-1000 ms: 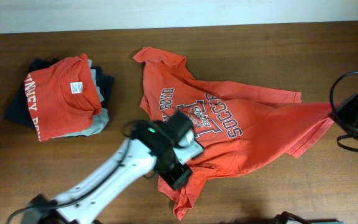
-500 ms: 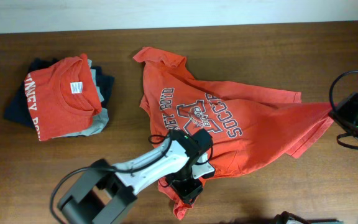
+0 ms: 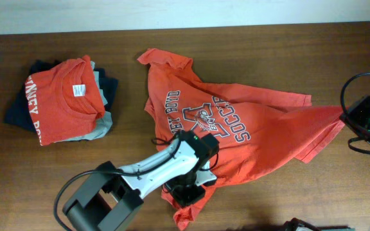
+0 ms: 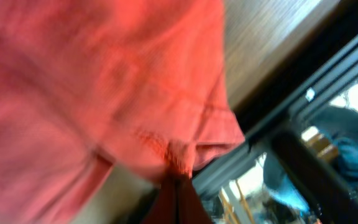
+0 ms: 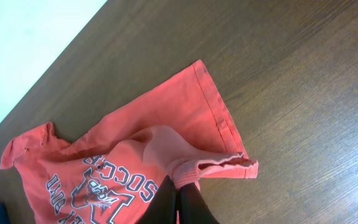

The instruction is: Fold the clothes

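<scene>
Overhead, on the wooden counter (image 3: 281, 51), a folded stack (image 3: 60, 102) topped by an orange-red shirt is seen well left of the spread T-shirt (image 3: 255, 128). The T-shirt's long axis runs left to right, with its right tip drawn toward the right arm (image 3: 367, 119). Its near corner is covered by the left arm (image 3: 172, 163), which has been swung in closer than a second ago. At the left wrist, the left fingers (image 4: 166, 208) are shut on a bunched hem. At the right wrist, the right fingers (image 5: 194, 208) are pinched shut on a hem fold, with the lettering lying beyond.
</scene>
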Robot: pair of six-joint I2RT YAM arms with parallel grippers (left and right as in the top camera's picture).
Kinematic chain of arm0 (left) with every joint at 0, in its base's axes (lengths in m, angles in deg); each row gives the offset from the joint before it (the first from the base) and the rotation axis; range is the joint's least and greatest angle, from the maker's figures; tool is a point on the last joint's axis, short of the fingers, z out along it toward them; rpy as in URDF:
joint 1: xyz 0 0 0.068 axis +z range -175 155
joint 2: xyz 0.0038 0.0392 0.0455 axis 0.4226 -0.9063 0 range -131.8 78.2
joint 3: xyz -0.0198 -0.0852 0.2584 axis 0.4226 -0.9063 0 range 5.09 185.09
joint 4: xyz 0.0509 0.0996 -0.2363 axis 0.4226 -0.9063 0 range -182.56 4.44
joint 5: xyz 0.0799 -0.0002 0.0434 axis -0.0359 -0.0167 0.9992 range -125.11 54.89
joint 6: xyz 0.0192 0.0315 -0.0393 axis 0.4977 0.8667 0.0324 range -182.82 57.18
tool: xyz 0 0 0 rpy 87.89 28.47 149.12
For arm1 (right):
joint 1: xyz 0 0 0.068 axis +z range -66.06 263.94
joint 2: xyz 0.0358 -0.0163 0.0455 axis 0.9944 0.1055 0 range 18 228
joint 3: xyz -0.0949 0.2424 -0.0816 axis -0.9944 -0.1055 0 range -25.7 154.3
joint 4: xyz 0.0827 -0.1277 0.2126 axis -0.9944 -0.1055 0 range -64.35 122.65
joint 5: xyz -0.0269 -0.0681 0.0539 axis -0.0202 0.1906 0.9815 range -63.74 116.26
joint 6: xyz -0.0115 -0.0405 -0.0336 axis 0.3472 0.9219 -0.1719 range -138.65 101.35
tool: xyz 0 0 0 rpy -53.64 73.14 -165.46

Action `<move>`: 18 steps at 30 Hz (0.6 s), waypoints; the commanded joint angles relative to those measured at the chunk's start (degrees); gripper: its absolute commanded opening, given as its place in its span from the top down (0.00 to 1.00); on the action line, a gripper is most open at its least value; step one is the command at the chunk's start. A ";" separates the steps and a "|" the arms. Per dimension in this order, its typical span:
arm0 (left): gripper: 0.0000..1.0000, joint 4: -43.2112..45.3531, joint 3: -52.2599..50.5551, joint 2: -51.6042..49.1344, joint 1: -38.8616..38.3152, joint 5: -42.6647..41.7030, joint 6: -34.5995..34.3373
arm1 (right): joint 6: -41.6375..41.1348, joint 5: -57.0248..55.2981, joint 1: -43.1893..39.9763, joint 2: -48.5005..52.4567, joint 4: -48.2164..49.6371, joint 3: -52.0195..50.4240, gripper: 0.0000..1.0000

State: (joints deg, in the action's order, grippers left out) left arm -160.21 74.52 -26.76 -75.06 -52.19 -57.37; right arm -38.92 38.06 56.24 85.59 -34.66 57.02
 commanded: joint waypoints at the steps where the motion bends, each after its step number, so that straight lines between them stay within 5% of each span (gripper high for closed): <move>1: 0.99 -5.51 8.61 4.17 1.97 10.56 -4.87 | 0.79 -2.14 0.33 -0.04 0.20 0.85 0.96; 8: 0.99 -15.85 20.79 13.40 8.59 18.60 -6.56 | 0.76 -8.70 0.33 -0.02 -1.42 0.85 0.96; 18: 0.99 -14.60 21.99 18.23 15.30 29.46 -7.76 | 0.79 -10.56 0.33 1.99 -9.86 0.70 0.96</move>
State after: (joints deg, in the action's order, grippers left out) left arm -175.89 96.09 -9.00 -61.33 -29.75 -63.14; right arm -38.18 29.92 56.24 86.36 -43.88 57.02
